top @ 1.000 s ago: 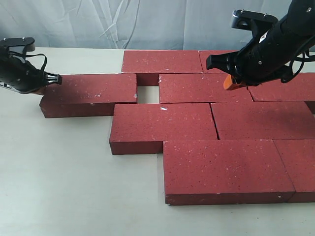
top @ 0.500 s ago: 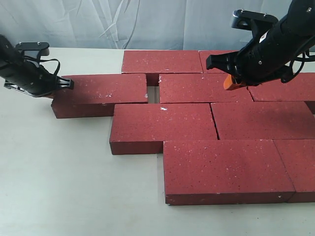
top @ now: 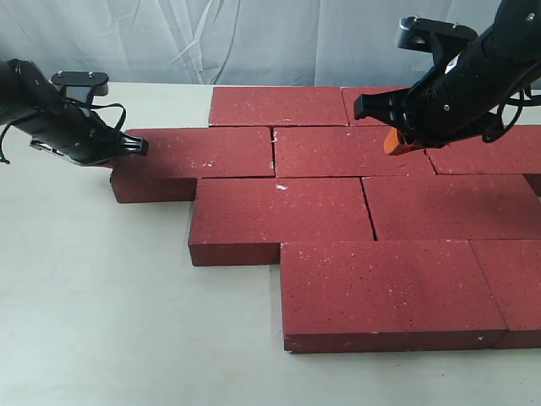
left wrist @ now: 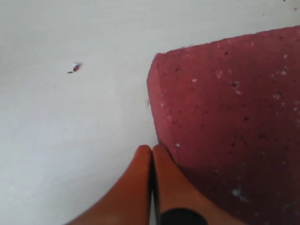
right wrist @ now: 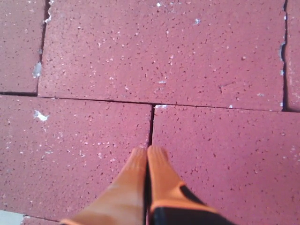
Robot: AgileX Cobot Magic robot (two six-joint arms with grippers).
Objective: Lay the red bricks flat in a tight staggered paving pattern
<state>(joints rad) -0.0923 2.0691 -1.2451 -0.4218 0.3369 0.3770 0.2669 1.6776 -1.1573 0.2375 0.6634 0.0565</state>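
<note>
Both pairs of orange fingers are pressed together, holding nothing. The left fingers (left wrist: pixel 138 178) sit against the short end of the leftmost brick (top: pixel 199 152), which lies flat, butted to its neighbour. The right fingers (right wrist: pixel 161 173) point at a seam among the red bricks (top: pixel 338 211), which lie staggered on the tabletop (top: pixel 101 296).

my left arm (top: pixel 51 118) and right arm (top: pixel 473 76) are matte black, with thin black cables (top: pixel 121 110) looping by the wrists. my left gripper (left wrist: pixel 151 150) and right gripper (right wrist: pixel 146 151) have smooth orange fingers (right wrist: pixel 161 173), round-tipped, on black bases.
</note>
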